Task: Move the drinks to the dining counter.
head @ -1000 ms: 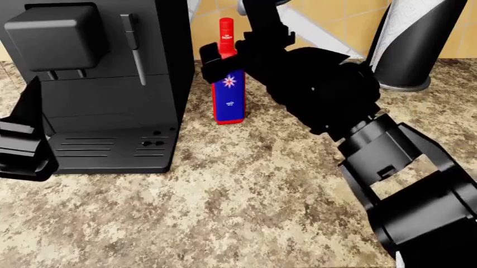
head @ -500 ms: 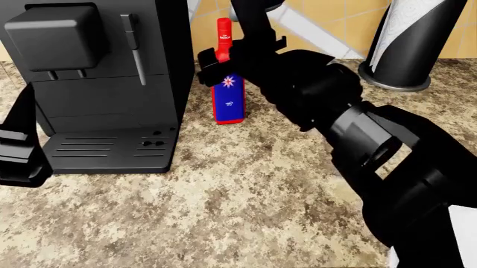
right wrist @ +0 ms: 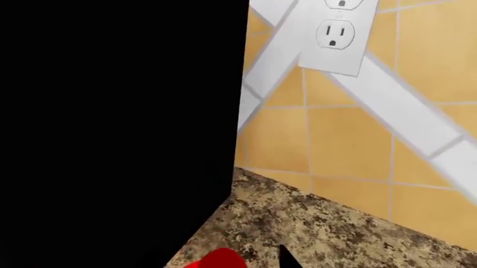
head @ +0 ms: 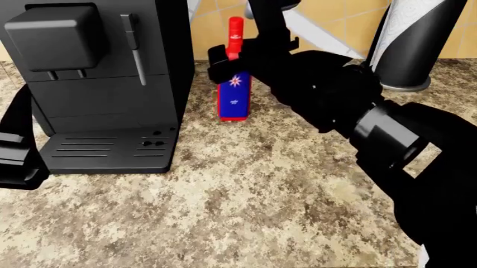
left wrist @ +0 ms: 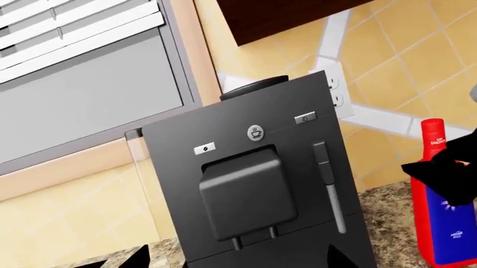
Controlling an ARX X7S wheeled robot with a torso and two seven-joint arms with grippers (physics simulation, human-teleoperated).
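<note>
One of the drinks, a blue rectangular bottle with a red cap and white star, stands just right of the coffee machine and leans slightly. My right gripper is shut on its shoulder below the cap, fingers on both sides. The right wrist view shows the red cap and one dark fingertip. From the left wrist view the bottle shows partly behind a black finger. My left gripper is open, facing the machine's front; it hangs at the head view's left edge. The dining counter is out of view.
A tall black coffee machine stands close left of the bottle on the brown speckled countertop. A paper towel holder stands at the back right. The tiled wall behind carries a white outlet.
The blue bottle has shifted a little right and up with my right gripper, away from the coffee machine, and now leans slightly. My left gripper has barely moved.
</note>
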